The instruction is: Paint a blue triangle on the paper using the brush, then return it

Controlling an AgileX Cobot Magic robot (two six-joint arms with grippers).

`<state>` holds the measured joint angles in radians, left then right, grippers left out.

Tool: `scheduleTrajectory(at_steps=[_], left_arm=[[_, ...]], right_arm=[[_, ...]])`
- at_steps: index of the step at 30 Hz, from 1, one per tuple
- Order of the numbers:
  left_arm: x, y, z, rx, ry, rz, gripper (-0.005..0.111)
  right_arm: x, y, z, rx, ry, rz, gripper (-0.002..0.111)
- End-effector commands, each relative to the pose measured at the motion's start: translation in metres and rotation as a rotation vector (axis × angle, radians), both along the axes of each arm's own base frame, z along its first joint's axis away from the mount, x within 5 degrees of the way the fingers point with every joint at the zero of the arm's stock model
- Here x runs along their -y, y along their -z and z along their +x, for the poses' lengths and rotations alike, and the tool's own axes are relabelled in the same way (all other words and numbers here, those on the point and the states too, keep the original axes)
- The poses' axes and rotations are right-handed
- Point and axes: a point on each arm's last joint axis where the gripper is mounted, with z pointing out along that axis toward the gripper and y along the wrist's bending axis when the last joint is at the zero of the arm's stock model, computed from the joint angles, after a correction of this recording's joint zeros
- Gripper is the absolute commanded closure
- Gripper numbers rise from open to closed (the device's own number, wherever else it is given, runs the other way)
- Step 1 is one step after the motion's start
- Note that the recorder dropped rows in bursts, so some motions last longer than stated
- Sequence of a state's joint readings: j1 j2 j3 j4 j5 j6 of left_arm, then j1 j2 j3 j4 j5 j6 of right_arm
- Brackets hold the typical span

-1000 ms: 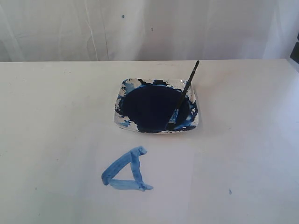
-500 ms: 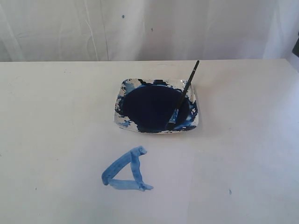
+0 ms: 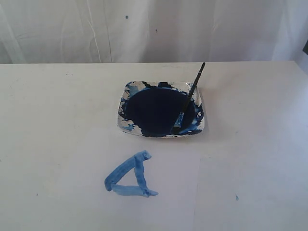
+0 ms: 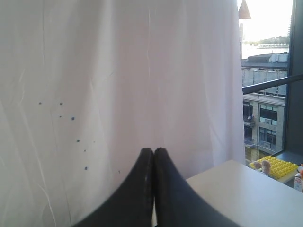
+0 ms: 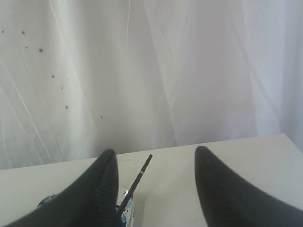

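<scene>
Since thin black-handled brush (image 3: 188, 98) leans on square paint dish (image 3: 126, 127), a nudge could roll it off; right gripper (image 5: 156, 150) gapes empty, left gripper (image 4: 153, 156) clenched empty.

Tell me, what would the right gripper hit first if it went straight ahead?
Probably the white curtain behind the table. The brush lies lower, ahead of the right gripper, but depth is unclear.
</scene>
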<state>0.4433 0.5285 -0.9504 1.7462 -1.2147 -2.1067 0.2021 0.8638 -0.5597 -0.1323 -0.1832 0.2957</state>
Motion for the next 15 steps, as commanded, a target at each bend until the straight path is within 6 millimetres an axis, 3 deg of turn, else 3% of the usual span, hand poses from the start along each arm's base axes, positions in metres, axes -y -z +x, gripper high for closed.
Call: scheduleTrajectory(at_steps=[1, 15], left_arm=[[0.0028, -0.0018, -0.0054, 0.012, 0.005, 0.002, 0.107], [0.0030, -0.0018, -0.0057, 0.013, 0.005, 0.003, 0.107]], right_arm=[[0.0013, -0.0035, -0.0051, 0.024, 0.001, 0.011, 0.061], [0.0028, -0.0094, -0.0122, 0.055, 0.002, 0.018, 0.061]])
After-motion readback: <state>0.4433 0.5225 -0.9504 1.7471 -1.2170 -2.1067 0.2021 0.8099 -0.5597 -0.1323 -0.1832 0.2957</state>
